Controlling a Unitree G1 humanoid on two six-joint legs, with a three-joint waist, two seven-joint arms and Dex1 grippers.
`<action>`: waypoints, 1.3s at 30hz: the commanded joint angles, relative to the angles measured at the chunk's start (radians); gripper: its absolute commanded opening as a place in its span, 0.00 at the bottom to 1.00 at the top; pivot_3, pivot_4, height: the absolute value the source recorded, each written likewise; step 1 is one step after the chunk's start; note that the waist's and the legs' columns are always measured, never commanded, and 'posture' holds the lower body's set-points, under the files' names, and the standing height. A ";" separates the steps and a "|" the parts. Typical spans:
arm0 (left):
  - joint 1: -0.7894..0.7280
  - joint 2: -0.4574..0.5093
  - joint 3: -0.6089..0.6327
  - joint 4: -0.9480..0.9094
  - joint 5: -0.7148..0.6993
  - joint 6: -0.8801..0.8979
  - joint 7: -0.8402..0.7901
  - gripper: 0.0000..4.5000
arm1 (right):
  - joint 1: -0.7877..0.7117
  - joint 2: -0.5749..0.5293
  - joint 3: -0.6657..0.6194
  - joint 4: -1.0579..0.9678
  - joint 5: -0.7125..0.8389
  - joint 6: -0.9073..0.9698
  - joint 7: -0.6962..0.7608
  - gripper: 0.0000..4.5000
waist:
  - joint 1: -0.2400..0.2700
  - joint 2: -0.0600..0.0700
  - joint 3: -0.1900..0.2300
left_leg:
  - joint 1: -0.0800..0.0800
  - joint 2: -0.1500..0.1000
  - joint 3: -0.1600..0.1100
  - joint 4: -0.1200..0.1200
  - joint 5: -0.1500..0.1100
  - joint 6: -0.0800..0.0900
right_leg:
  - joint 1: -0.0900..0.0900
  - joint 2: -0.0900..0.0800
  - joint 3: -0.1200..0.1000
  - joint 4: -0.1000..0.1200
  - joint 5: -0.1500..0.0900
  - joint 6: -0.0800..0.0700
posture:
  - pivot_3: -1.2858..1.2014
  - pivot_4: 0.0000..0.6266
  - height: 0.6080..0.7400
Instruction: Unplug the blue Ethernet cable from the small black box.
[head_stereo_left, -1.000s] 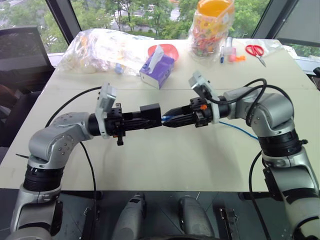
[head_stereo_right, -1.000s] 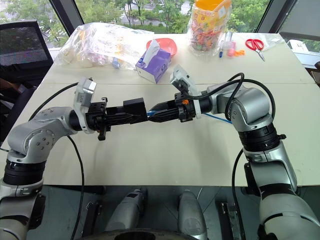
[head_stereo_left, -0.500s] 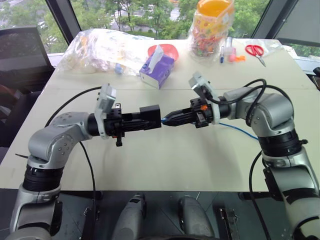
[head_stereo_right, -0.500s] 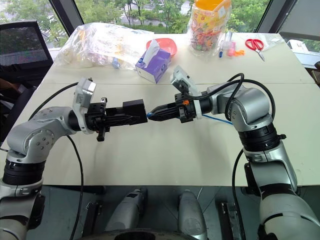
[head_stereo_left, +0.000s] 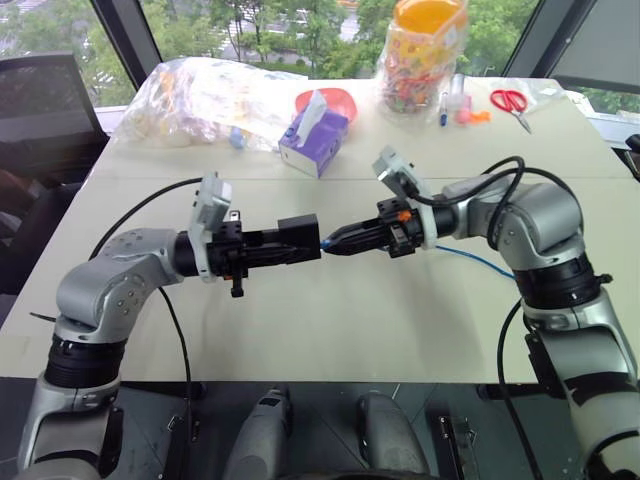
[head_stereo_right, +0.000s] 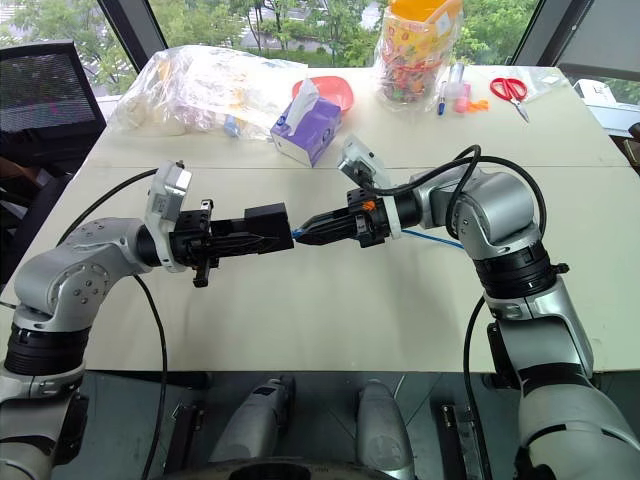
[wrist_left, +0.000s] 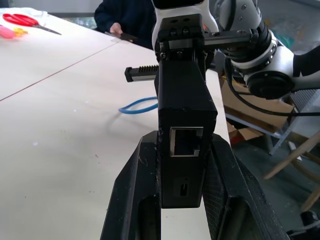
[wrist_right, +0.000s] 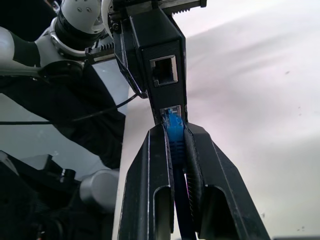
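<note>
Two grippers meet above the middle of the table (head_stereo_left: 330, 320). The left gripper (head_stereo_left: 300, 243), reaching level toward 3 o'clock, has its two fingers clamped on the one small black box (head_stereo_left: 299, 238), which it holds clear of the tabletop. In the right wrist view the box (wrist_right: 152, 62) shows two ports in one face: one is empty, the other takes the plug. The right gripper (head_stereo_left: 334, 243), pointing toward 9 o'clock, has its two fingers pinched on the plug end of the one blue Ethernet cable (wrist_right: 176, 145), with the plug's tip at the mouth of that port; whether it is seated cannot be told. The cable (head_stereo_left: 480, 259) trails toward 4 o'clock behind the right arm.

At 12 o'clock lie one purple tissue box (head_stereo_left: 313, 133), one red bowl (head_stereo_left: 335, 100), one jar (head_stereo_left: 425, 55) with a yellow lid, one pair of red scissors (head_stereo_left: 513, 103) and one heap of clear plastic bags (head_stereo_left: 205, 95).
</note>
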 joint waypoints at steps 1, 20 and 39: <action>0.016 0.030 0.025 -0.047 -0.019 -0.004 -0.016 0.11 | -0.036 -0.052 -0.082 0.078 -0.012 -0.007 -0.021 0.02 | 0.000 0.000 0.000 | 0.000 0.000 0.000 0.000 0.000 0.000 | 0.000 0.000 0.000 0.000 0.000 0.000 | 0.52 0.24 0.91; -0.014 -0.090 -0.051 0.165 0.249 -0.316 0.114 0.11 | -0.058 0.081 -0.139 0.601 -0.430 -0.604 -0.547 0.02 | 0.000 0.000 0.000 | 0.001 0.000 0.002 0.001 0.000 0.000 | 0.001 0.000 0.001 0.000 0.001 0.000 | 0.52 0.24 0.91; -0.173 -0.369 -0.113 0.704 0.546 -0.767 0.245 0.11 | -0.032 0.153 -0.343 0.628 -0.330 -0.535 -0.645 0.99 | 0.000 0.000 0.000 | 0.001 0.000 0.003 0.001 0.001 0.000 | 0.001 0.001 0.003 0.001 0.004 0.005 | 0.52 0.24 0.91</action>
